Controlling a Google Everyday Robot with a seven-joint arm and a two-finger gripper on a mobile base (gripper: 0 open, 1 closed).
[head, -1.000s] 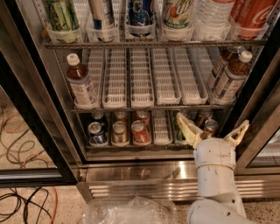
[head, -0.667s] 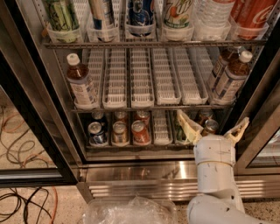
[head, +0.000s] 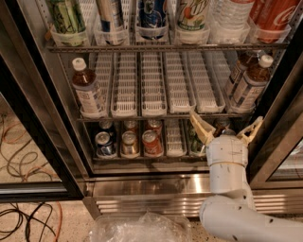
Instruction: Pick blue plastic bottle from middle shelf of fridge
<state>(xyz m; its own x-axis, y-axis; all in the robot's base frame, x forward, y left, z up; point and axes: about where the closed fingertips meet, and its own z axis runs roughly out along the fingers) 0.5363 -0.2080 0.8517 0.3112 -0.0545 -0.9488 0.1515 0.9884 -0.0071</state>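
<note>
The fridge (head: 156, 196) stands open in front of me. Its middle shelf (head: 156, 85) is a wire rack with white perforated lane trays. A small bottle of dark drink with a white cap and a pale label (head: 88, 90) stands in the far left lane. A like bottle (head: 249, 84) stands in the far right lane, with another (head: 236, 71) behind it. My gripper (head: 226, 117) is open and empty. It is at the shelf's front edge, below and a little left of the right bottle, not touching it.
Tall cans and bottles fill the top shelf, with a red cola bottle (head: 274, 14) at the right. Short cans (head: 127, 142) stand on the lower rack. Black door frames (head: 42, 142) flank the opening. Cables (head: 23, 156) lie on the floor at the left, and a clear plastic bag (head: 142, 229) lies below.
My gripper has moved a little toward the middle shelf's front edge, still open. The bottles have not moved.
</note>
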